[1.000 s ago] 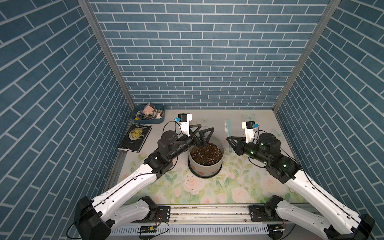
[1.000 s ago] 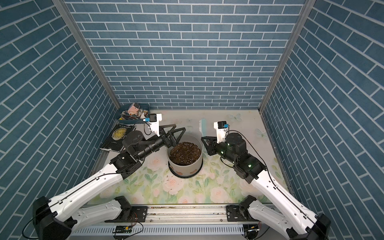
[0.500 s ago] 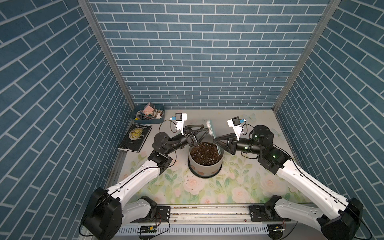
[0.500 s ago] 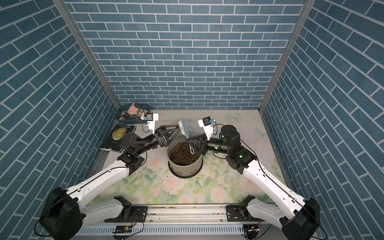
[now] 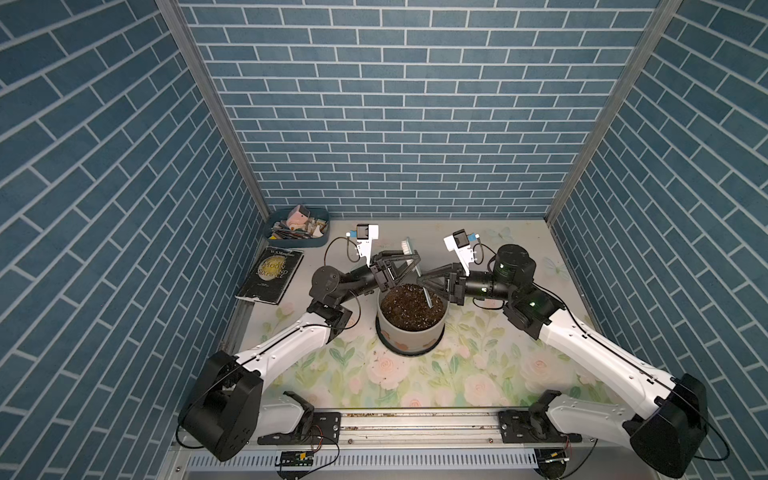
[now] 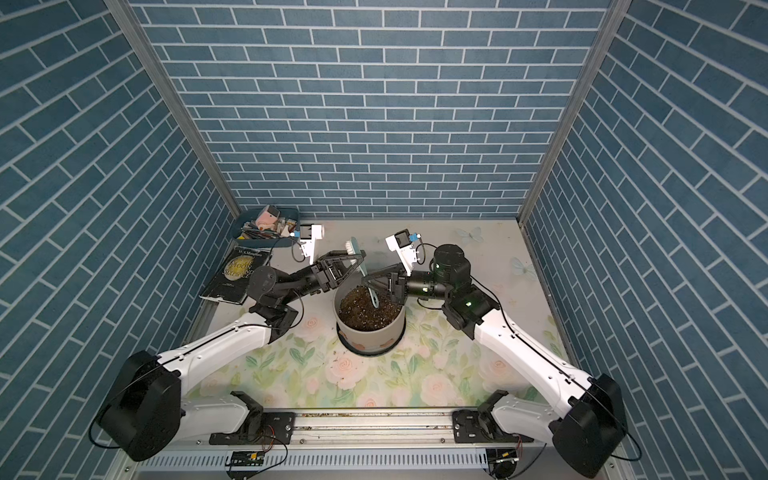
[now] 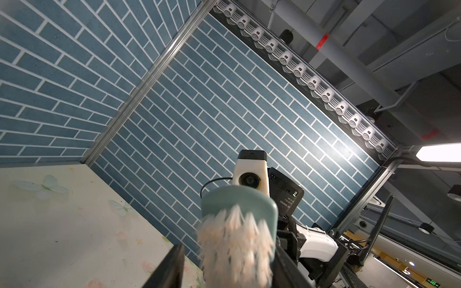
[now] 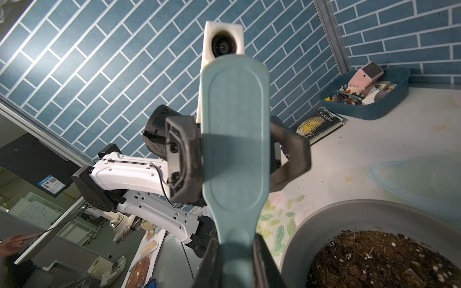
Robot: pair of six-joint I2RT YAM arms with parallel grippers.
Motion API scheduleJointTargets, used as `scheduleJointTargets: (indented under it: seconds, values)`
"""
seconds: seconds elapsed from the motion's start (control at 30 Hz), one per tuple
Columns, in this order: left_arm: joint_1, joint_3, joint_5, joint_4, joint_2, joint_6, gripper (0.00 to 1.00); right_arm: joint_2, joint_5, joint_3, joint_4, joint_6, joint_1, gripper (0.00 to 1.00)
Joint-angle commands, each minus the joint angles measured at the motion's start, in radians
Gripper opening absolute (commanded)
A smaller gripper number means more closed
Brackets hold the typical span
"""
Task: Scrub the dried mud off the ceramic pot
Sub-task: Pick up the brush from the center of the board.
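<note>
Grey ceramic pot [image 5: 411, 332], one, centre of counter [image 5: 478, 374]; dried mud [image 5: 401, 346], at least two blotches on its near wall. Brush [image 5: 406, 245], one, above pot: right gripper [image 5: 424, 282], jaws clamped on handle; left gripper [image 5: 413, 262], jaws flanking head, contact unclear. Book [image 5: 272, 276], one. Tray [image 5: 299, 244], one.

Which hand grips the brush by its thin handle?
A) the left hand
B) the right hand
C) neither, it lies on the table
B: the right hand is clamped on the thin handle of the brush, while the left hand straddles its wide head.
</note>
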Motion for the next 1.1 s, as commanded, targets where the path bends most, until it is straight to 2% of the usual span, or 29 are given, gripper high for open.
scheduleJointTargets:
  seconds: [0.0,0.33,0.4,0.47,0.53,0.57,0.67,0.73,0.77,0.8,0.83,0.9,0.97,1.0,1.07]
  values:
    - [0.001,0.011,0.024,0.114,0.012,-0.038,0.41,0.003,-0.035,-0.006,0.099,0.049,-0.002,0.00]
    - [0.000,0.002,0.022,0.155,0.030,-0.063,0.03,0.025,-0.005,-0.008,0.116,0.064,-0.002,0.00]
    - [0.000,0.010,-0.016,0.100,0.021,-0.037,0.00,0.030,0.034,0.008,0.061,0.038,-0.002,0.00]
    - [0.000,0.030,-0.098,-0.074,0.003,0.024,0.00,0.030,0.114,0.032,-0.026,-0.006,0.001,0.15]
    - [0.000,0.058,-0.210,-0.259,-0.019,0.083,0.00,0.028,0.249,0.080,-0.147,-0.078,0.017,0.34]
    - [0.001,0.070,-0.263,-0.336,-0.025,0.094,0.00,0.029,0.367,0.112,-0.237,-0.125,0.040,0.45]
    - [0.000,0.103,-0.371,-0.502,-0.023,0.090,0.00,0.031,0.737,0.186,-0.386,-0.210,0.128,0.54]
    - [0.001,0.110,-0.399,-0.537,-0.013,0.053,0.00,0.028,0.977,0.199,-0.423,-0.233,0.208,0.61]
    - [0.001,0.109,-0.403,-0.535,-0.009,0.034,0.00,0.027,1.118,0.196,-0.424,-0.236,0.256,0.68]
    - [0.001,0.112,-0.410,-0.540,-0.007,0.016,0.00,0.028,1.209,0.186,-0.411,-0.242,0.297,0.71]
    - [0.000,0.114,-0.415,-0.546,-0.005,-0.001,0.00,0.022,1.250,0.160,-0.382,-0.263,0.322,0.71]
    - [0.000,0.127,-0.416,-0.563,-0.001,-0.027,0.00,-0.010,1.253,0.086,-0.281,-0.276,0.340,0.73]
    - [0.000,0.134,-0.416,-0.568,-0.011,-0.040,0.00,-0.048,1.165,0.027,-0.189,-0.307,0.339,0.72]
    - [0.000,0.134,-0.418,-0.570,-0.016,-0.047,0.00,-0.059,1.080,0.011,-0.159,-0.315,0.328,0.71]
    - [0.000,0.137,-0.425,-0.586,-0.025,-0.064,0.00,-0.049,0.951,0.030,-0.173,-0.311,0.283,0.65]
